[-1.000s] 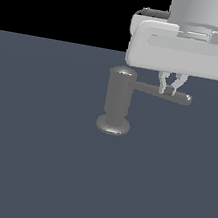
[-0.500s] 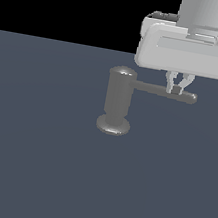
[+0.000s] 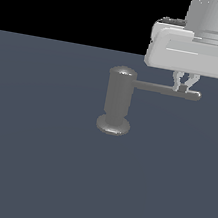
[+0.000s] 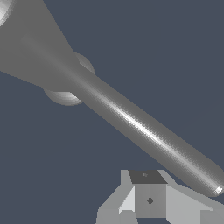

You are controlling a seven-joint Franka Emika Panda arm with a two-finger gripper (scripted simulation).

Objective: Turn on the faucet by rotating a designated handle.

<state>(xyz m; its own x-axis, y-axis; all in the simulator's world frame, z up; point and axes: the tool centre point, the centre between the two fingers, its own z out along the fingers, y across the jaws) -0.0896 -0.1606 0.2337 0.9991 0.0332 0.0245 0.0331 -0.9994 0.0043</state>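
Note:
The faucet (image 3: 118, 100) is a dull grey upright cylinder on a flared round foot, standing mid-scene. Its handle (image 3: 157, 88), a thin grey rod, sticks out level from near the top toward the exterior view's right. My gripper (image 3: 184, 89) hangs down from the white hand onto the rod close to its rounded tip. In the wrist view the handle (image 4: 144, 127) runs diagonally from the faucet (image 4: 30, 48) past my gripper (image 4: 148, 203). The fingers look closed together and lie against the rod's side, not around it.
A flat dark blue-grey floor (image 3: 36, 159) spreads all round the faucet. The white hand body (image 3: 194, 52) hangs above the rod's outer end.
My gripper has shifted toward the exterior view's right and slightly up. The handle's tip has swung the same way with it, so the rod now looks longer.

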